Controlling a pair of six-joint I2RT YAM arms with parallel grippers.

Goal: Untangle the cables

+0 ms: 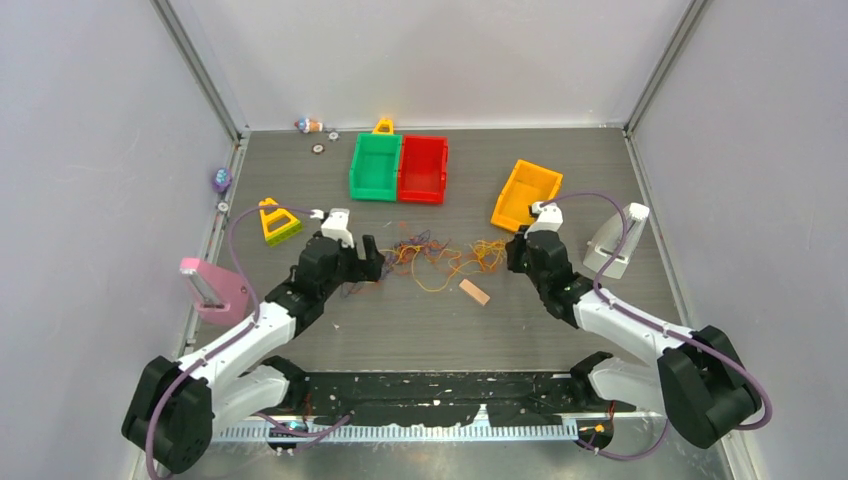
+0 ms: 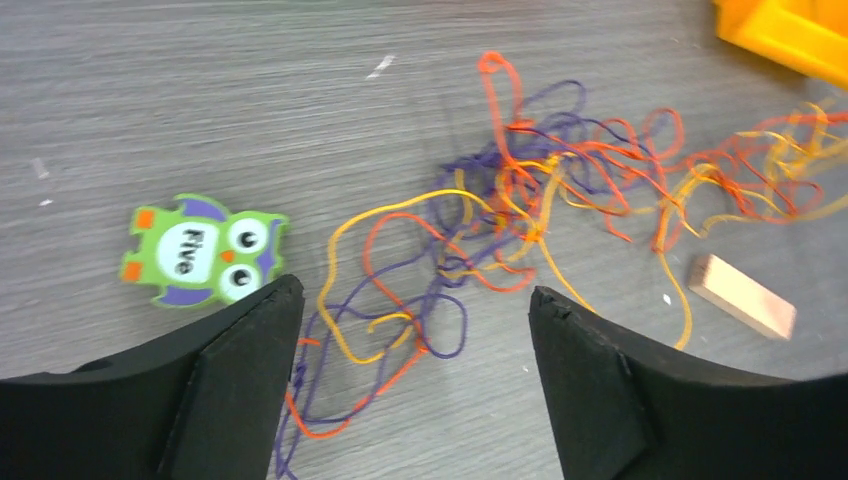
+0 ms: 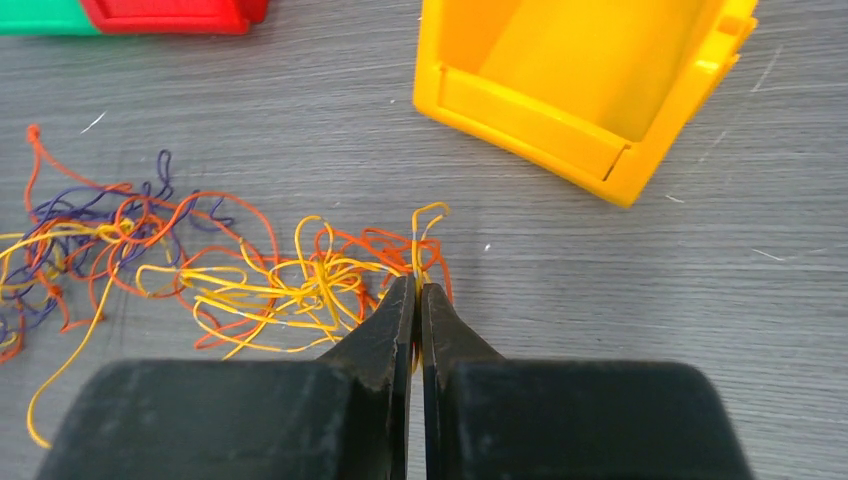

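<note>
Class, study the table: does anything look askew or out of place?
The yellow bin sits turned at an angle, apart from the green bin and red bin, which stand squarely side by side. A wooden block lies stray beside the tangled cables.

R claw (image 3: pixel 419 292) pinched on cables (image 3: pixel 250 270) | yel bin (image 3: pixel 580 90) beyond

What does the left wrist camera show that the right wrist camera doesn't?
Only the left wrist: a green owl card marked Five, a wooden block, and the left end effector, open. Only the right wrist: edges of the red bin and green bin, and the right end effector shut on the cables. Both: the tangled cables, the yellow bin and the gray table.
</note>
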